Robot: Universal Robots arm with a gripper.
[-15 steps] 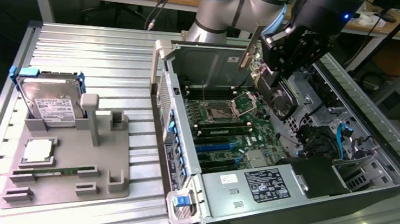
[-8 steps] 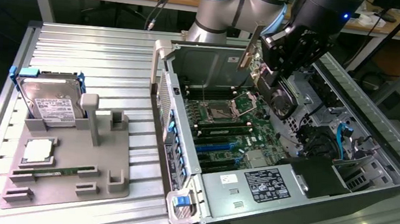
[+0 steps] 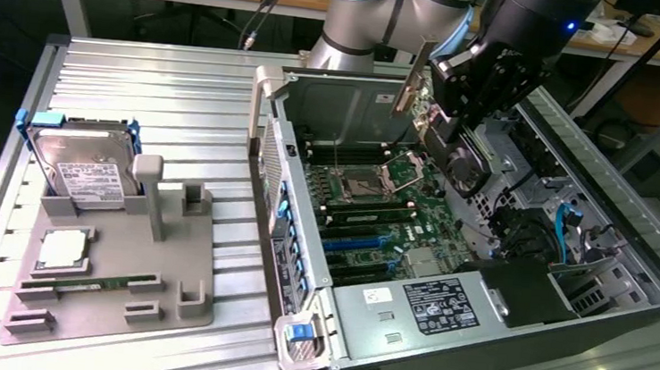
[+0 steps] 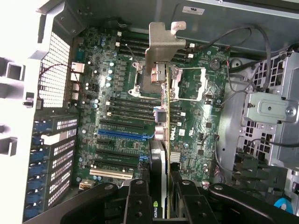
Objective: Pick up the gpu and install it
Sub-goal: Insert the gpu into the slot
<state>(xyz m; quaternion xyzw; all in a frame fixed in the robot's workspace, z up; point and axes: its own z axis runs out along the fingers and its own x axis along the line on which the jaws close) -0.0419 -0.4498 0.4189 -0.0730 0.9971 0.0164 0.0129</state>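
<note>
— What is hidden or hard to make out?

— In the exterior view the gripper (image 3: 465, 116) and its black wrist cover the upper part of the gpu (image 3: 461, 165), so the fingertips are out of sight there. In the wrist view the gpu (image 4: 159, 56) shows edge-on, so its faces are barely readable. The end held between the fingers (image 4: 140, 203) is cut off by the frame.

— How does the card look?

— It is thin and flat, and held on edge. A round black fan shows on the face turned toward the exterior camera. In the wrist view a pale metal bracket with a bent tab closes the far end.

— And the pincer?

— It pinches the gpu, with one finger on each face.

— Where is the card?

— Above the open computer case (image 3: 349, 106), over the motherboard and near the processor socket (image 3: 366, 186).

— Counts?

— One arm, one gripper, one gpu, one case. On the grey holder (image 3: 167, 278), at the exterior view's left, there are one hard drive (image 3: 87, 168), one processor chip (image 3: 64, 247) and one green memory stick (image 3: 88, 285).
</note>
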